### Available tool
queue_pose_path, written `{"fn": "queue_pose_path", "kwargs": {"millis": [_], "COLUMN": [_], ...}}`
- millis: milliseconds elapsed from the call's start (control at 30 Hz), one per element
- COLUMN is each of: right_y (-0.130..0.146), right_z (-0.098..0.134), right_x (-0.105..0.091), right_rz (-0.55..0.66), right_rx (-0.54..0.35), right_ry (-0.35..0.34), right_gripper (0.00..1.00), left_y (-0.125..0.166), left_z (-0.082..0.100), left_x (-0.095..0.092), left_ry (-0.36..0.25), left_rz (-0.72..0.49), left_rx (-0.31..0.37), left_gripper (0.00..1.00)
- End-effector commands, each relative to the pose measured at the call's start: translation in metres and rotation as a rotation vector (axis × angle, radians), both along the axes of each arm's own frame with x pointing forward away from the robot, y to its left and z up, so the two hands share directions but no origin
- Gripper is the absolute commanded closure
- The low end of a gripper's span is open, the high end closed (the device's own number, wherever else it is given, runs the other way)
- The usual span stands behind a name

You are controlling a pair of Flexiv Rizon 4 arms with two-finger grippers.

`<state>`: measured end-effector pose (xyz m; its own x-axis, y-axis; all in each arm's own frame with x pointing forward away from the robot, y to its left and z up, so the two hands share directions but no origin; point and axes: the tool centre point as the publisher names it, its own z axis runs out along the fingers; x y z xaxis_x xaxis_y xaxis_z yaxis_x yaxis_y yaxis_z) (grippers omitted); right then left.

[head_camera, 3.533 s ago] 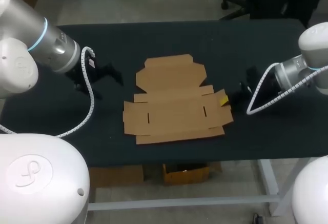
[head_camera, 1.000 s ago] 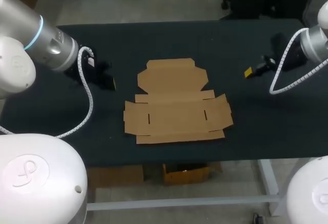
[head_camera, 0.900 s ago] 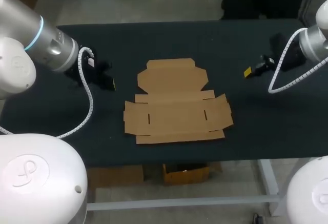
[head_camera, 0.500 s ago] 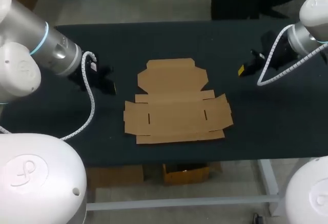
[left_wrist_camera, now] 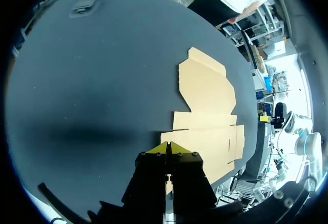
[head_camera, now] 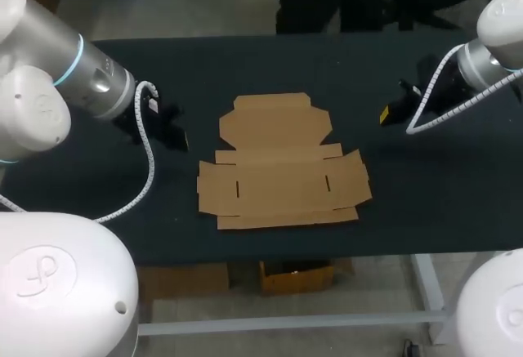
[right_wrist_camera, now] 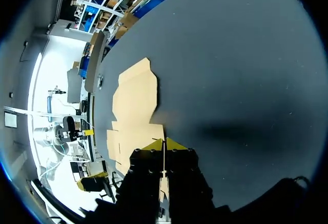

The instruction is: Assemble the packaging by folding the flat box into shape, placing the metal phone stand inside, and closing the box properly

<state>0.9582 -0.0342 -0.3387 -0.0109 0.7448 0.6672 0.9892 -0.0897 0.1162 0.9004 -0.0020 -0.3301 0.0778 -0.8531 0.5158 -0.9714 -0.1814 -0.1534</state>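
Note:
The flat brown cardboard box [head_camera: 282,165] lies unfolded in the middle of the black table, its lid panel pointing to the far side. My left gripper [head_camera: 181,139] hovers to the left of the box, shut with nothing in it. In the left wrist view its yellow tips [left_wrist_camera: 167,147] meet, and the cardboard [left_wrist_camera: 207,106] lies just ahead. My right gripper [head_camera: 384,114] hangs to the right of the lid panel, well clear of it, shut and empty. The right wrist view shows its tips [right_wrist_camera: 164,143] pressed together and the box [right_wrist_camera: 136,111] ahead. The metal phone stand lies near the table's far left edge.
The black table [head_camera: 409,177] has bare cloth all around the box. In the left wrist view the small grey metal phone stand lies near the table's far edge, off to the side of my left gripper.
My right gripper left the box's right flap, rose toward the far right, then drifted slightly left. The left gripper's fingers closed fully and it edged a little toward the box.

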Motion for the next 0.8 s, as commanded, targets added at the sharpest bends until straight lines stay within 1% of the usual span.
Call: {"fn": "queue_pose_path", "kwargs": {"millis": [33, 167, 300, 500, 633, 800], "right_y": [-0.001, -0.001, 0.005, 0.012, 0.013, 0.018], "right_z": [0.001, 0.001, -0.007, -0.019, -0.027, -0.032], "right_x": [0.0, 0.0, 0.001, 0.003, 0.006, 0.009], "right_rz": [0.003, 0.003, 0.009, 0.015, 0.021, 0.028], "right_rx": [0.002, 0.002, 0.007, 0.01, 0.032, 0.035], "right_ry": [0.003, 0.003, 0.01, 0.03, 0.032, 0.038], "right_gripper": [1.0, 1.0, 1.0, 1.0, 1.0, 1.0], "left_y": [-0.001, -0.001, -0.006, -0.01, -0.015, -0.019], "left_z": [0.0, 0.0, -0.008, -0.016, -0.022, -0.03], "left_x": [0.0, 0.0, 0.006, 0.012, 0.015, 0.019], "left_ry": [0.001, 0.001, 0.003, -0.002, -0.02, -0.049], "left_rz": [0.002, 0.002, -0.004, -0.027, -0.059, -0.079], "left_rx": [0.004, 0.004, 0.004, 0.023, 0.02, 0.03], "left_gripper": [1.0, 1.0, 1.0, 1.0, 1.0, 1.0]}}
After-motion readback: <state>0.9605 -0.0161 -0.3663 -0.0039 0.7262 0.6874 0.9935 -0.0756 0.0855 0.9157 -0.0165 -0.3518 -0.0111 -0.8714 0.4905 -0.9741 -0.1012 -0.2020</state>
